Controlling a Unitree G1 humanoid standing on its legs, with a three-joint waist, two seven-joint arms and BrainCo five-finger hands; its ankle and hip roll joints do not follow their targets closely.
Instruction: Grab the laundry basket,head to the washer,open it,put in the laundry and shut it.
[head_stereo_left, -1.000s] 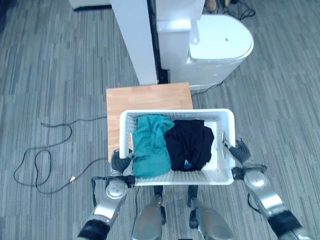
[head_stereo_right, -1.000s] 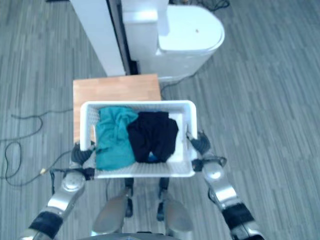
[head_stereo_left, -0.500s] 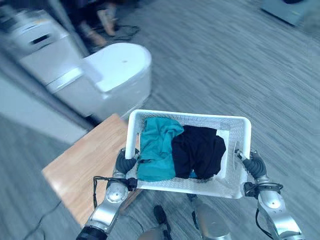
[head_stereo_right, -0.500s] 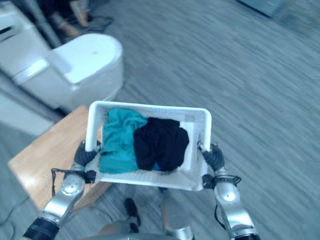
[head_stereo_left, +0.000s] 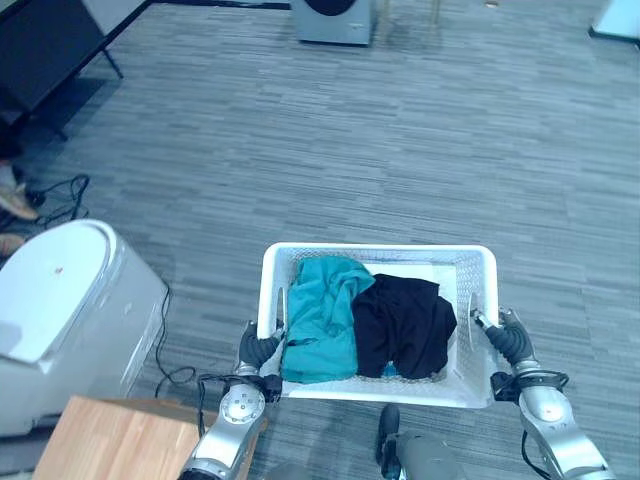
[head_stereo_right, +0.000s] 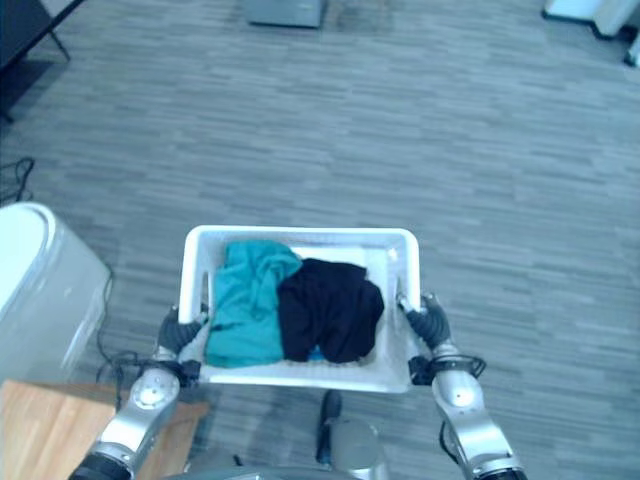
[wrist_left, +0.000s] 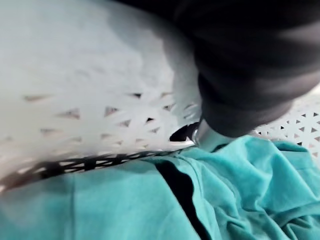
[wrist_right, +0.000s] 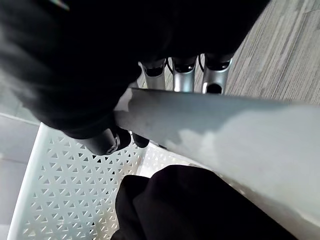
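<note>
I hold a white perforated laundry basket (head_stereo_left: 378, 250) in front of me, off the floor. Inside lie a teal garment (head_stereo_left: 320, 318) on the left and a black garment (head_stereo_left: 403, 325) on the right. My left hand (head_stereo_left: 256, 350) grips the basket's left end and my right hand (head_stereo_left: 505, 337) grips the right end. In the right wrist view the fingers (wrist_right: 184, 70) curl over the white rim (wrist_right: 225, 125) above the black cloth (wrist_right: 190, 210). The left wrist view has the teal cloth (wrist_left: 150, 200) against the basket's wall (wrist_left: 75, 75). A grey machine with a dark round door (head_stereo_left: 333, 12) stands far ahead.
A white rounded appliance (head_stereo_left: 60, 310) stands at the left with cables (head_stereo_left: 55, 195) on the floor beside it. A wooden table's corner (head_stereo_left: 110, 440) is at the lower left. A dark piece of furniture (head_stereo_left: 45, 50) sits at the far left. Grey plank flooring (head_stereo_left: 420, 140) stretches ahead.
The whole view has swung round: the wooden table and white appliance now lie at the lower left, and open floor lies ahead. Both hands still hold the basket.
</note>
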